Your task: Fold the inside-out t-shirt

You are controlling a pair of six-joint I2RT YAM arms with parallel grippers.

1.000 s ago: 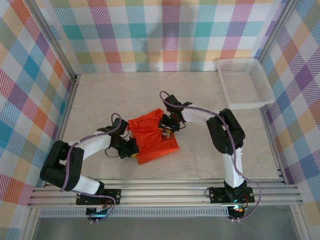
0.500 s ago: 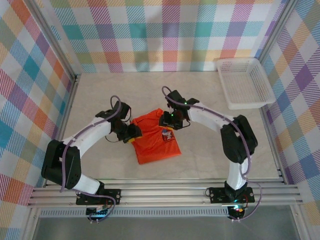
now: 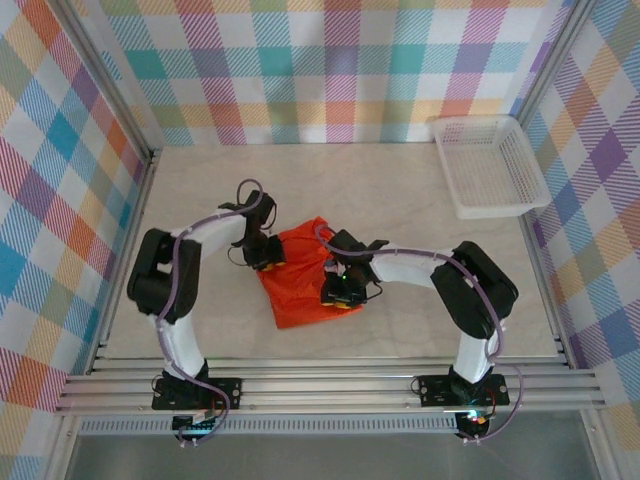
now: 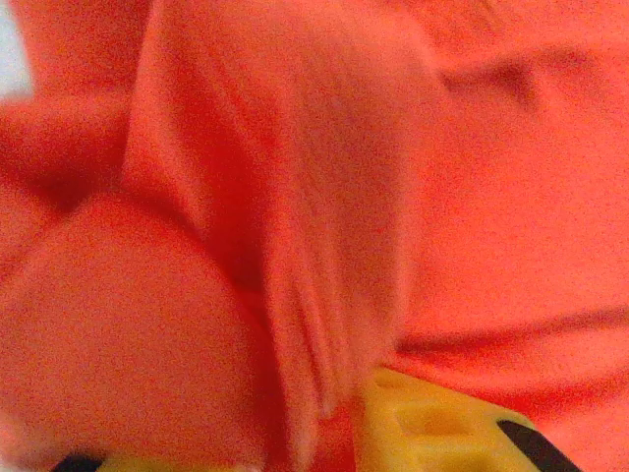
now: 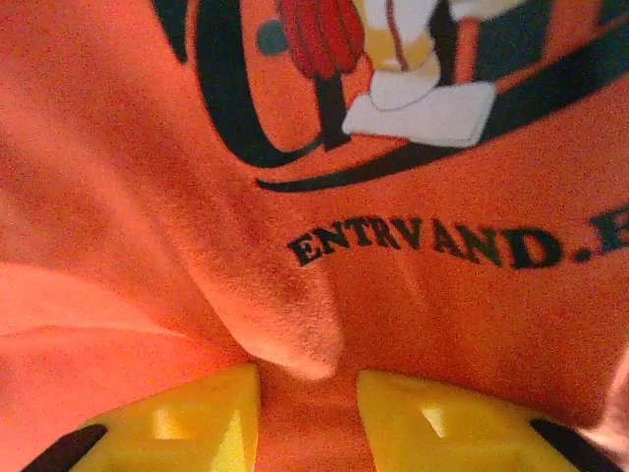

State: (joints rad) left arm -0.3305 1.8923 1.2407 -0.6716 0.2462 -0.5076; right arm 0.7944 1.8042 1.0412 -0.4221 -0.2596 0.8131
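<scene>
The t-shirt (image 3: pixel 300 295) is bright orange and mostly flat in the middle of the table, with one point sticking up toward the back. My left gripper (image 3: pixel 268 258) is at its upper left edge. In the left wrist view a blurred ridge of the t-shirt (image 4: pixel 295 197) runs down into my left gripper (image 4: pixel 305 442), which is partly open. My right gripper (image 3: pixel 340 291) rests on the shirt's right side. In the right wrist view the t-shirt (image 5: pixel 442 324) shows its print and black lettering, and a pucker of cloth lies before my partly open right gripper (image 5: pixel 308 413).
A white mesh basket (image 3: pixel 490 165) stands at the back right corner. The pale table (image 3: pixel 200 190) is walled by checked panels on three sides. Aluminium rails (image 3: pixel 330 385) with the arm bases run along the near edge.
The left gripper moved from the shirt's lower left up to its upper left edge. The right gripper came forward from the collar onto the print, and the shirt stayed mostly flat.
</scene>
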